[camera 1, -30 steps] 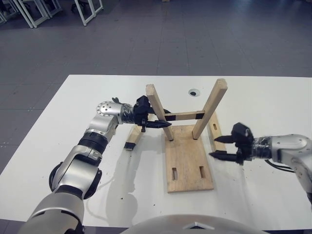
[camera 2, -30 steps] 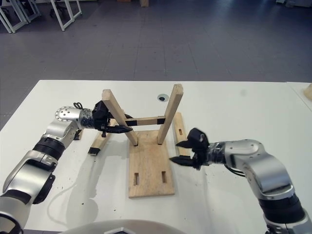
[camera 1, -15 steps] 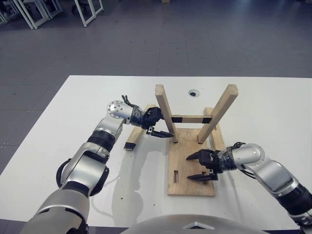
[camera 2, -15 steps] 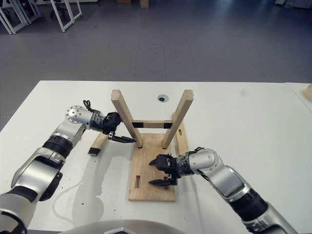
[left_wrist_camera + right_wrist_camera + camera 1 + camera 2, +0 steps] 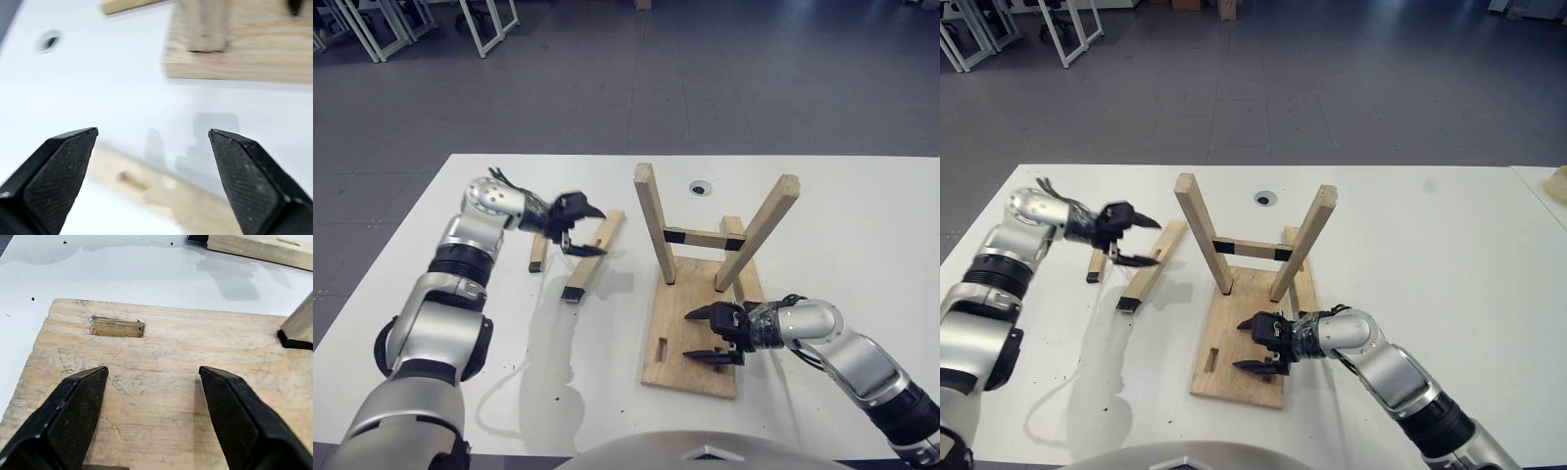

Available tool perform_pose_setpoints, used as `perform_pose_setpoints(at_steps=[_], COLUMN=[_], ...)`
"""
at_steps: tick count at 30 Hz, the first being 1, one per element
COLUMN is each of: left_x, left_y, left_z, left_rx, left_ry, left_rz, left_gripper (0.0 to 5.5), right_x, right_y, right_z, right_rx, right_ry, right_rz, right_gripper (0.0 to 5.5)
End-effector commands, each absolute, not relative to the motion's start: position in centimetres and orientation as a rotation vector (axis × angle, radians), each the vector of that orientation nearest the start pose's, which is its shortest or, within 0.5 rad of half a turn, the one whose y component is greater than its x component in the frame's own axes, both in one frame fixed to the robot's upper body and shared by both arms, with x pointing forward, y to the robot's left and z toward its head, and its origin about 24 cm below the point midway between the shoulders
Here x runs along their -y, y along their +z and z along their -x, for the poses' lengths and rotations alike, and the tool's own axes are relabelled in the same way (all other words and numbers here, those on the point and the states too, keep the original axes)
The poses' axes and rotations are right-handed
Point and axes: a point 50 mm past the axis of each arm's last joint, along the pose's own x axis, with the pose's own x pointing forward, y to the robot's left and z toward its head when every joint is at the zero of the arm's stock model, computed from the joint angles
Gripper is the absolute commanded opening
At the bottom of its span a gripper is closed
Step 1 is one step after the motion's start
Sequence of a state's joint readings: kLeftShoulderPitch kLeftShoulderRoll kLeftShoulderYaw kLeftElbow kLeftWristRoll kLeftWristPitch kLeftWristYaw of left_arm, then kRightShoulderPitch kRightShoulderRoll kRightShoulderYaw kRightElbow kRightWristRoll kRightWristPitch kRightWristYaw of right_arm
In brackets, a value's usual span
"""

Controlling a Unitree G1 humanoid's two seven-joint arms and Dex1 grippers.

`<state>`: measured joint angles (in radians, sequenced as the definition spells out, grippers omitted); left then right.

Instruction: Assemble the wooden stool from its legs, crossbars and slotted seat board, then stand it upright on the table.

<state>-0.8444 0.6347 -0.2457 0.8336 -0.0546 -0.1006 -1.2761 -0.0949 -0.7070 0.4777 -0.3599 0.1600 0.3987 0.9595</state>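
Over the slotted seat board (image 5: 668, 311) the right gripper (image 5: 690, 336) is held apart; left of it, the left gripper (image 5: 597, 232) likewise.

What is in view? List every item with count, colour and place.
table: one, white, under everything
cable hole: one, dark, table's far side
seat board: one, pale wood, mid-table
upright legs: two, pale wood, in board's far end
crossbar: one, black-ended wood, joining them
long loose bar: one, black-tipped wood, left of board
short loose bar: one, wood, farther left
third loose bar: one, wood, by board's right edge
left gripper: black, open, above long loose bar
right gripper: black, open, over board's near end
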Motion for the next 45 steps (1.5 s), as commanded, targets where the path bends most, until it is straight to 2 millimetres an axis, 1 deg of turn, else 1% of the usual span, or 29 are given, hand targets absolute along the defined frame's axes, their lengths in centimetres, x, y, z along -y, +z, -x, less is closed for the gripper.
perform_pose_setpoints(at_steps=[1,3,5,6,9,11,14,16,18,20,21,22,23,24,26,27,28,29,30,31,32,33,34,35,36,38,41,43,45], left_x=[-19.8,-17.6,-15.3,-14.6,-10.9,-9.2,-8.4,-8.5,-8.9,-9.7,-10.2,-10.6,-10.3,-9.8,-8.1,-6.7,-5.5,-4.6,-4.2,-4.3,-4.7,-5.3,-5.9,-6.5,-7.0,-7.3,-7.4,-7.8,-8.8], left_y=[23.7,26.0,27.4,27.7,27.1,26.5,25.6,25.9,28.4,34.0,36.3,37.5,36.7,35.0,29.0,24.5,19.5,15.6,10.8,7.5,5.6,4.9,5.2,6.2,7.7,12.2,18.7,24.3,28.3], left_z=[-37.8,-36.7,-35.6,-35.1,-33.2,-32.3,-32.2,-32.5,-33.0,-32.3,-31.8,-31.6,-31.9,-32.5,-33.3,-32.8,-31.7,-30.3,-28.5,-27.0,-26.1,-25.8,-26.4,-27.3,-28.3,-29.5,-28.8,-27.4,-26.1], left_rx=[0.051,0.118,0.149,0.148,0.059,-0.005,-0.053,-0.018,0.126,0.423,0.534,0.587,0.54,0.46,0.201,0.03,-0.146,-0.284,-0.439,-0.55,-0.606,-0.625,-0.603,-0.556,-0.491,-0.329,-0.12,0.083,0.246], left_ry=[-0.673,-0.623,-0.607,-0.588,-0.651,-0.685,-0.675,-0.65,-0.615,-0.614,-0.6,-0.585,-0.597,-0.603,-0.663,-0.714,-0.756,-0.781,-0.786,-0.777,-0.765,-0.748,-0.728,-0.711,-0.702,-0.773,-0.948,-1.109,-1.202], left_rz=[-0.147,0.048,0.114,0.139,0.149,0.138,0.102,0.09,0.156,0.268,0.286,0.296,0.28,0.256,0.247,0.249,0.245,0.24,0.206,0.189,0.164,0.154,0.149,0.149,0.154,0.208,0.335,0.522,0.638], left_gripper=[3.46,3.14,2.7,2.67,2.6,2.6,2.6,2.6,2.6,2.6,2.6,2.6,2.6,2.6,2.6,2.6,2.6,2.6,2.6,2.6,2.6,2.6,2.6,2.6,2.6,2.6,2.6,2.6,2.6], right_x=[13.9,13.9,13.8,13.8,13.7,13.7,13.6,13.6,13.5,13.5,13.5,13.5,13.4,13.4,13.4,13.4,13.4,13.4,13.3,13.3,13.2,13.1,13.1,13.1,13.1,13.1,13.3,13.5,13.7], right_y=[3.5,3.6,3.7,3.7,3.6,3.6,3.5,3.5,3.5,3.5,3.5,3.5,3.5,3.5,3.5,3.5,3.5,3.5,3.5,3.5,3.6,3.6,3.5,3.4,3.3,3.2,3.1,3.0,3.1], right_z=[-19.5,-19.6,-19.7,-19.7,-19.7,-19.8,-19.7,-19.7,-19.8,-19.8,-19.8,-19.8,-19.8,-19.8,-19.8,-19.7,-19.7,-19.6,-19.6,-19.6,-19.5,-19.5,-19.4,-19.3,-19.2,-19.1,-19.2,-19.3,-19.3], right_rx=[-0.583,-0.581,-0.579,-0.58,-0.583,-0.584,-0.583,-0.582,-0.581,-0.581,-0.581,-0.581,-0.581,-0.581,-0.582,-0.584,-0.585,-0.586,-0.584,-0.582,-0.579,-0.578,-0.58,-0.582,-0.585,-0.588,-0.593,-0.597,-0.598], right_ry=[1.319,1.313,1.31,1.311,1.311,1.309,1.307,1.306,1.305,1.304,1.304,1.304,1.305,1.305,1.306,1.306,1.306,1.307,1.309,1.309,1.308,1.305,1.299,1.295,1.293,1.291,1.284,1.279,1.285], right_rz=[0.512,0.507,0.503,0.501,0.5,0.501,0.501,0.502,0.502,0.503,0.504,0.504,0.504,0.504,0.504,0.504,0.503,0.503,0.503,0.501,0.498,0.495,0.491,0.487,0.485,0.482,0.487,0.49,0.489], right_gripper=[3.4,3.4,3.4,3.4,3.4,3.4,3.4,3.4,3.4,3.4,3.4,3.4,3.4,3.4,3.4,3.4,3.4,3.4,3.4,3.4,3.4,3.4,3.4,3.4,3.4,3.4,3.4,3.4,3.4])
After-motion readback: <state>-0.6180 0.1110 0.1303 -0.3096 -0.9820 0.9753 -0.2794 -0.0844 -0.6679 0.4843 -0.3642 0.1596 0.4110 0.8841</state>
